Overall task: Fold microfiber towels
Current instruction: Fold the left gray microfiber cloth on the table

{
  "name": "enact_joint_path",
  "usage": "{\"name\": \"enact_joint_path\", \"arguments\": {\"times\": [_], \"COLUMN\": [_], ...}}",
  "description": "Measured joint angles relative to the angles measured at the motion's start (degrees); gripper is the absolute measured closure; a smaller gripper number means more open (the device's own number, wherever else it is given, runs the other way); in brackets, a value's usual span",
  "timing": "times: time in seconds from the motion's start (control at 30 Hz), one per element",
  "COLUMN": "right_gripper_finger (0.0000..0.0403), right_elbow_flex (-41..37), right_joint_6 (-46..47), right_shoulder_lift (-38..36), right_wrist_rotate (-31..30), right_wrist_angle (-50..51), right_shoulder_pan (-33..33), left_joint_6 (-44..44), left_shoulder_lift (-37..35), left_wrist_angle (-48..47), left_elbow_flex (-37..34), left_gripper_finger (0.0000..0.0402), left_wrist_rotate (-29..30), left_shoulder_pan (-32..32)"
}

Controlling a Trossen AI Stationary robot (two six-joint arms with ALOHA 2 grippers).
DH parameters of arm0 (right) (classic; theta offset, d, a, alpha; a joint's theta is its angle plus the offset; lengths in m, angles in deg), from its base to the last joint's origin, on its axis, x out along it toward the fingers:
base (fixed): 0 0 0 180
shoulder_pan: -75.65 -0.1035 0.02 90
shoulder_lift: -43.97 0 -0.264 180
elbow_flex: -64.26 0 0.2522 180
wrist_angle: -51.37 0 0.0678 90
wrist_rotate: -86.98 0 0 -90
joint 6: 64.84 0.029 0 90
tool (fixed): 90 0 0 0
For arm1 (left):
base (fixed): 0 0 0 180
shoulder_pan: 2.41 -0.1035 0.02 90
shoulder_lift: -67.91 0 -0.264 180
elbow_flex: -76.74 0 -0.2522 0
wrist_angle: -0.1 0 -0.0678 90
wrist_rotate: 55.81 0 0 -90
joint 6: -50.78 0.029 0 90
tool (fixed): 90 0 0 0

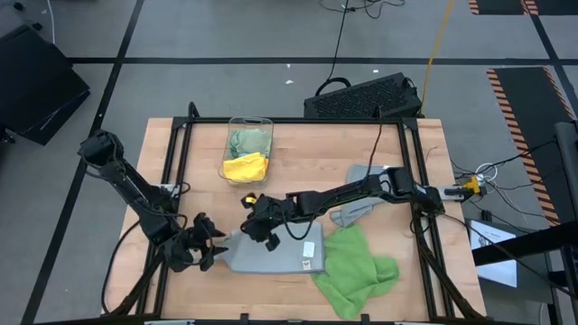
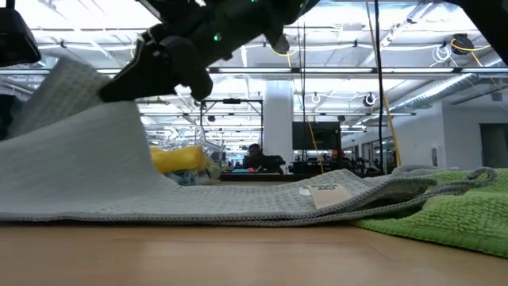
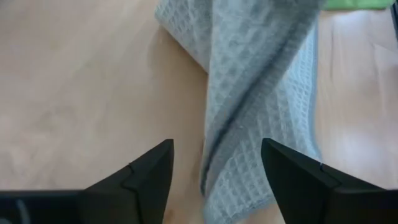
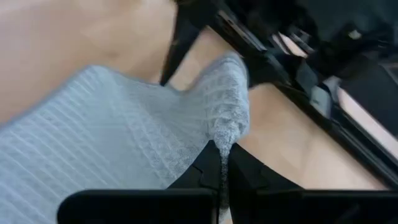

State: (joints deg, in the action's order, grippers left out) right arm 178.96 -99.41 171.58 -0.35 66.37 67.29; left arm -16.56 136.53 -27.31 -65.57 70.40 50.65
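Note:
A grey microfiber towel [image 1: 275, 255] with a white tag [image 1: 309, 253] lies near the table's front edge, its left end raised [image 2: 75, 127]. My right gripper [image 1: 259, 230] is shut on that raised end. My left gripper [image 1: 209, 246] stands open just left of it. In the left wrist view its fingers [image 3: 149, 171] stand on either side of the towel's hanging end [image 3: 249, 143] without visibly touching it. A bright green towel [image 1: 357, 268] lies crumpled to the right, partly under the grey one's right side. A second grey towel [image 1: 359, 200] lies under the right arm. My right gripper pinches the grey towel's raised left end [image 4: 229, 127] between its two fingertips [image 4: 214, 168]. It comes slanting down from the table's right side. I cannot tell whether it holds one layer or several. That end is lifted off the table, and the rest [image 2: 262, 202] lies flat.
A clear plastic bin [image 1: 247, 147] at the far middle holds a yellow towel [image 1: 246, 167] and a pale green one [image 1: 248, 140]. A black frame [image 1: 172, 171] runs along the table's sides. Bare wood [image 1: 397, 153] shows at the far right.

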Motion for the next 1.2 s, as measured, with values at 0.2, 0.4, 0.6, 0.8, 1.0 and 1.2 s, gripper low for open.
{"name": "enact_joint_path", "arguments": {"times": [0.2, 0.4, 0.6, 0.8, 1.0, 1.2], "right_gripper_finger": [0.0402, 0.0402, 0.0402, 0.0402, 0.0402, 0.0402], "right_elbow_flex": [0.0, 0.0, 0.0, 0.0, 0.0, 0.0], "right_joint_6": [-1.2, -4.9, -11.2, -15.1, -15.7, -15.8], "right_shoulder_lift": [-2.0, -2.2, -3.5, -5.6, -6.2, -6.2], "right_wrist_rotate": [-5.6, -5.6, -11.6, -14.7, -14.7, -14.7], "right_wrist_angle": [2.5, 2.5, 2.8, 3.4, 3.3, 3.3], "right_shoulder_pan": [-0.2, -0.2, -1.9, -3.1, -3.0, -3.0], "left_joint_6": [3.2, 0.6, 2.1, 11.3, 22.1, 32.5], "left_shoulder_lift": [0.0, 0.0, 0.0, 0.0, 0.0, 0.0], "left_wrist_angle": [-0.8, -7.7, -2.4, 13.4, 30.7, 42.6], "left_elbow_flex": [0.0, -0.4, -4.3, -10.4, -18.1, -21.9], "left_gripper_finger": [0.0182, 0.0189, 0.0190, 0.0190, 0.0190, 0.0200], "left_wrist_rotate": [3.3, 7.6, 10.9, 14.8, 19.2, 14.4], "left_shoulder_pan": [0.0, 0.1, 0.3, 0.3, -0.6, -3.3]}}
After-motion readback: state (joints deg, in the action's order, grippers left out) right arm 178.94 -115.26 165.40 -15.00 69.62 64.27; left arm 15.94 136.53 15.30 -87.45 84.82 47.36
